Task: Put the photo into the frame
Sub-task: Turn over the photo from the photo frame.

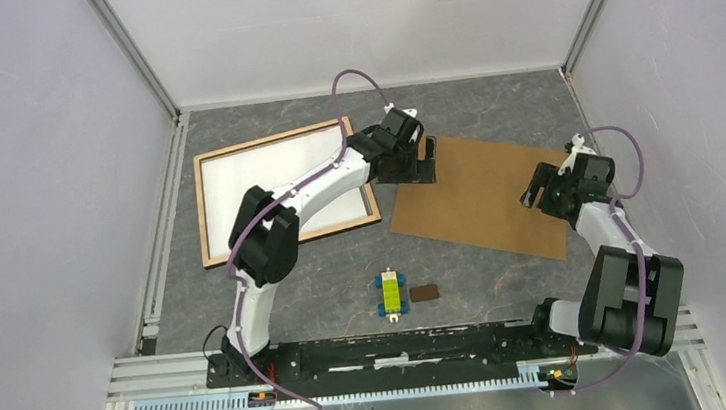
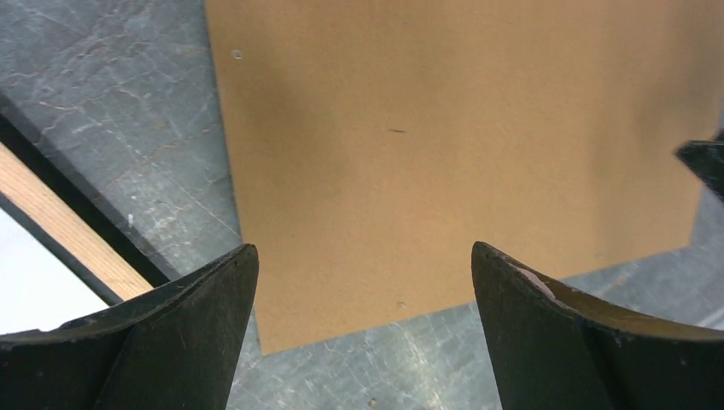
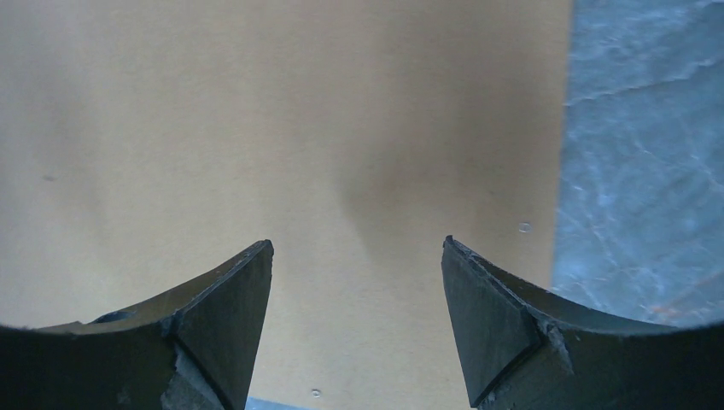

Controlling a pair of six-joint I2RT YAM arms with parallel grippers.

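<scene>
Left gripper (image 2: pixel 364 248) spread wide, right gripper (image 3: pixel 357 243) parted, both empty over backing board (image 1: pixel 479 194), its 10 and 3 o'clock. Frame (image 1: pixel 267 140) at 10 o'clock; white sheet (image 1: pixel 236 177) inside maybe photo: thin, floppy, slick; pinch edge.

A robotics lab test cell. Plain pale walls (image 1: pixel 37 196) box in a grey stone-patterned table (image 1: pixel 490 102) on three sides, joined by bare aluminium struts (image 1: pixel 139 61). A left arm (image 1: pixel 307 185) and a right arm (image 1: pixel 608 232), both black and white, are bolted to a black bar (image 1: pixel 403 347) beside a slotted metal rail (image 1: pixel 357 390), with purple cables (image 1: pixel 357 75) looping along them (one per arm). Loose props lie about: a wooden frame (image 1: pixel 272 138), a brown board (image 1: pixel 484 198), a toy block (image 1: pixel 391 294).
</scene>
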